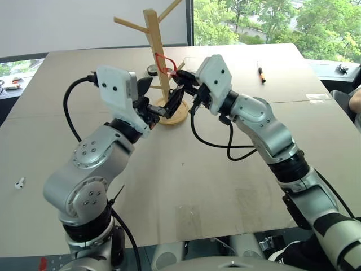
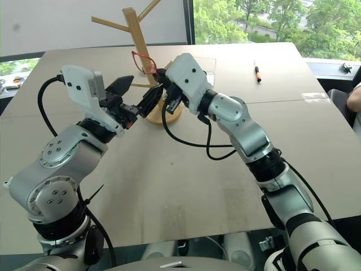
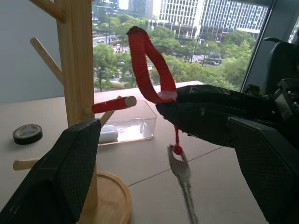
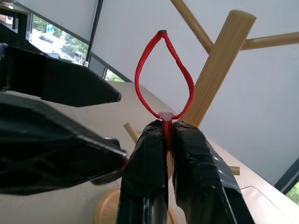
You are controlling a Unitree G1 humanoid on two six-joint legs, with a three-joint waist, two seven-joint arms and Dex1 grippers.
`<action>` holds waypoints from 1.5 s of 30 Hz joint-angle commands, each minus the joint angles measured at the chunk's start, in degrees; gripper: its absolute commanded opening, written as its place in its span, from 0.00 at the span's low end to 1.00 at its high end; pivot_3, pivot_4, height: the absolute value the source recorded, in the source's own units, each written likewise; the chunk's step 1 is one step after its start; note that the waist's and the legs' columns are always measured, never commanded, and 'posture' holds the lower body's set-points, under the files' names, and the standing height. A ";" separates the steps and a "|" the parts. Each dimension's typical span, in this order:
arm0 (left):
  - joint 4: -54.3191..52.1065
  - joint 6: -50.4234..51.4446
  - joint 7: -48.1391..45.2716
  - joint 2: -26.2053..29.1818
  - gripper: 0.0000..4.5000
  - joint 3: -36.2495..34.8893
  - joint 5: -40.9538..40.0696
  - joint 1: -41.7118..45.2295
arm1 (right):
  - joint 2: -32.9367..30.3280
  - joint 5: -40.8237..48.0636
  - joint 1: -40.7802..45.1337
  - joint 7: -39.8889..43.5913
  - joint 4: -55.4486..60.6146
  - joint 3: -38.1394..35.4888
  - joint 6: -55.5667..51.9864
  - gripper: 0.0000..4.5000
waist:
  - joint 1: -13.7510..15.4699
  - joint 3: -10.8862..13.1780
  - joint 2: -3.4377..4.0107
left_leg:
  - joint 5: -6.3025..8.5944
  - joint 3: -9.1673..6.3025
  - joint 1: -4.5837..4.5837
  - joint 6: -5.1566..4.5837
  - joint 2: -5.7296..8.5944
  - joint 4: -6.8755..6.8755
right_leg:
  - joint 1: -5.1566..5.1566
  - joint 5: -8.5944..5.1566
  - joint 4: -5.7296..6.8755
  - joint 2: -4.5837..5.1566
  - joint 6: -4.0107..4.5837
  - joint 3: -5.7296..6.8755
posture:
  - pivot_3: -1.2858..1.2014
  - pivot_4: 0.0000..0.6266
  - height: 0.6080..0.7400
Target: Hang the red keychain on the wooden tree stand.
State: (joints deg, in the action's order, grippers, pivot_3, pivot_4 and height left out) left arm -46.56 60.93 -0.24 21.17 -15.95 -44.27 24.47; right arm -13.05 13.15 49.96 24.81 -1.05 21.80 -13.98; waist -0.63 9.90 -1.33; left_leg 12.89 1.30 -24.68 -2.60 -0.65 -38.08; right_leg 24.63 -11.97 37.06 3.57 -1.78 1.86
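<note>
The wooden tree stand rises from its round base at the far middle of the table. My right gripper is shut on the base of the red keychain. The keychain's loop stands upright right beside the pole. I cannot tell whether the loop touches a peg. The grey key dangles below the right fingers. My left gripper is open close in front of the stand. Its black fingers flank the hanging key without touching it.
An orange-and-black marker pen lies at the far right of the table. A small white clip sits near the left edge. A clear plastic box and a black tape roll lie behind the stand. A person's arm shows at the right edge.
</note>
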 commanded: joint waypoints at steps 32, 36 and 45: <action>-1.03 0.37 1.12 4.22 1.00 0.55 -1.09 -3.45 | 10.61 -6.17 5.37 1.00 -15.64 -10.00 -0.87 0.23 | 0.03 0.01 0.01 | -0.11 0.00 -0.01 0.20 0.06 0.00 | 0.01 0.01 0.03 0.06 0.02 -0.02 | 0.52 0.24 1.00; -1.11 0.26 1.34 4.00 1.00 0.75 -1.03 -3.30 | 11.22 -6.42 5.68 0.72 -16.29 -10.85 -0.48 0.66 | 0.02 0.01 0.02 | -0.11 0.00 -0.01 0.20 0.06 0.00 | 0.01 0.01 0.03 0.06 0.02 -0.02 | 0.52 0.24 1.00; 1.48 -4.15 2.99 4.00 1.00 3.06 6.21 -5.42 | 9.44 -5.63 -0.19 0.84 -12.81 -13.54 0.29 0.99 | 0.14 0.00 0.01 | -0.10 0.00 -0.01 0.20 0.07 0.00 | 0.01 0.01 0.03 0.06 0.02 -0.01 | 0.52 0.24 1.00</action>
State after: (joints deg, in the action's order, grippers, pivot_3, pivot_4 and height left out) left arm -45.79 60.10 1.68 24.70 -13.18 -42.10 20.03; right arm -2.39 7.01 51.86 25.84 -17.15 10.38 -15.09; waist -0.48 9.91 -1.32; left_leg 12.79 1.29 -24.69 -2.40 -0.58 -38.07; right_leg 24.63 -11.96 37.09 3.64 -1.76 1.85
